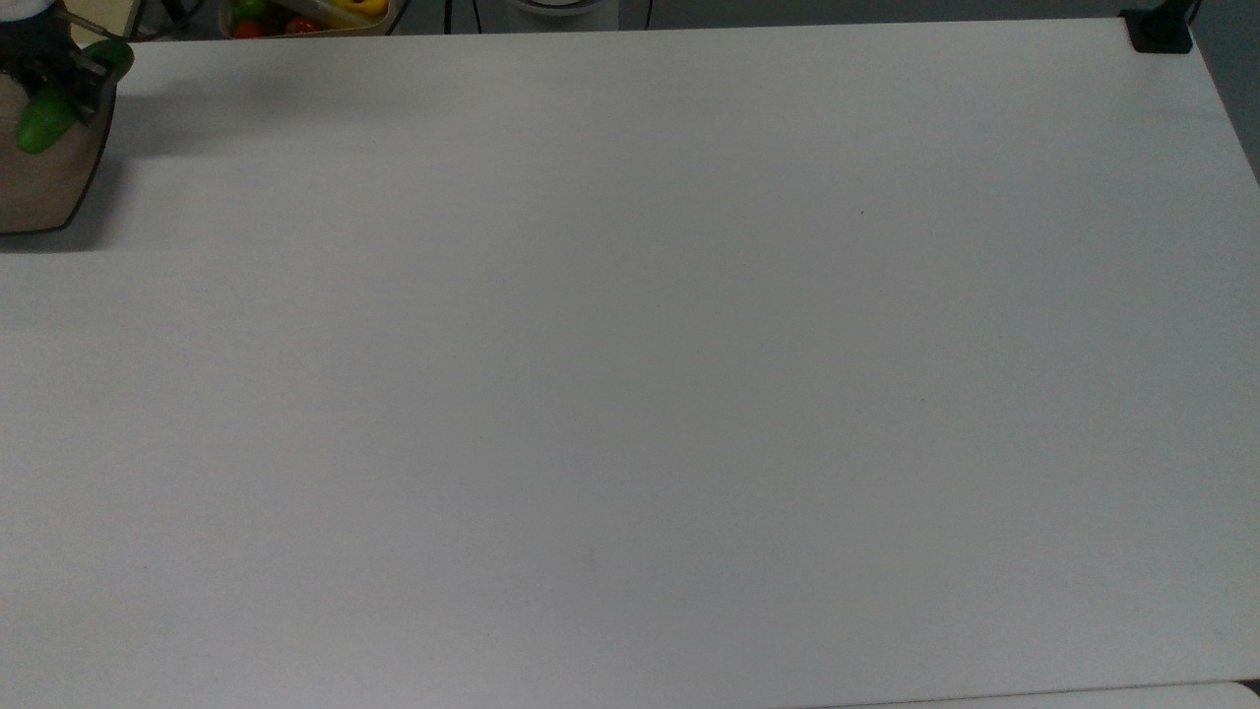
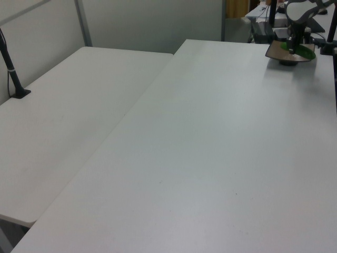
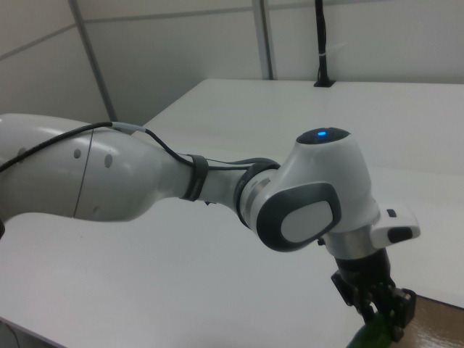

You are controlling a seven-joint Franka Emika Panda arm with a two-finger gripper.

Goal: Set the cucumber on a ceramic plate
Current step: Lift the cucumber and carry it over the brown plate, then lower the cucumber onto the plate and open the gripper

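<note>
The gripper [image 1: 61, 87] is hanging over the ceramic plate [image 1: 39, 192] at the top view's far left edge, its fingers closing on the cucumber [image 1: 41, 126] — the green body is sticking out below them, its long axis slanting down toward the top view's lower left. In the left view the cucumber [image 2: 301, 51] is sitting over the plate [image 2: 279, 51] rather than beside it, though whether it is already touching the surface cannot be told. In the right view the gripper [image 3: 380, 312] is pointing down at a slight tilt with the green tip [image 3: 370, 337] just above the brown plate [image 3: 435, 330]. The move ahead looks like a short straight descent — the target is lying directly beneath the load, not off to a side.
</note>
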